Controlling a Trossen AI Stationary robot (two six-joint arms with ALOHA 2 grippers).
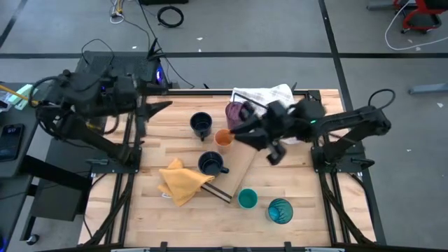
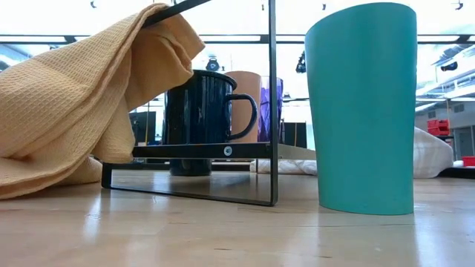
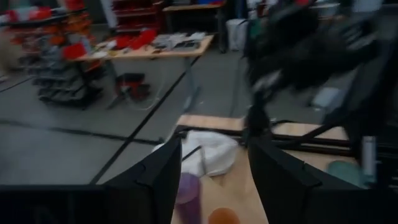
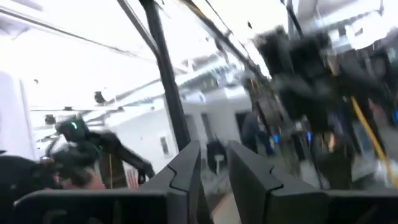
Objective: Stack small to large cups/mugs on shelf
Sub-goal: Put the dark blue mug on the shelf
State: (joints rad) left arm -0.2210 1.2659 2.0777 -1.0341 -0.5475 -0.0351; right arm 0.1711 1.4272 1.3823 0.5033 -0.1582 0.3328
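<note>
The purple tumbler (image 1: pixel 234 112) and the orange cup (image 1: pixel 223 138) stand at the far end of the light-wood shelf (image 1: pixel 241 168). One navy mug (image 1: pixel 201 124) stands on the table left of them. The other navy mug (image 1: pixel 211 164) is at the shelf's left edge. The small teal cup (image 1: pixel 247 199) and the patterned tumbler (image 1: pixel 280 210) stand near the front. My right gripper (image 1: pixel 241 128) hovers by the purple tumbler, tipped upward, open with nothing between its fingers (image 4: pixel 186 171). My left gripper (image 1: pixel 164 106) is raised at the far left, open and empty (image 3: pixel 214 180).
A yellow cloth (image 1: pixel 183 180) drapes over the shelf's near end and its dark frame (image 2: pixel 200 150). A white checked towel (image 1: pixel 266 94) lies at the far edge behind the right arm. Bare wood lies at the table's front left.
</note>
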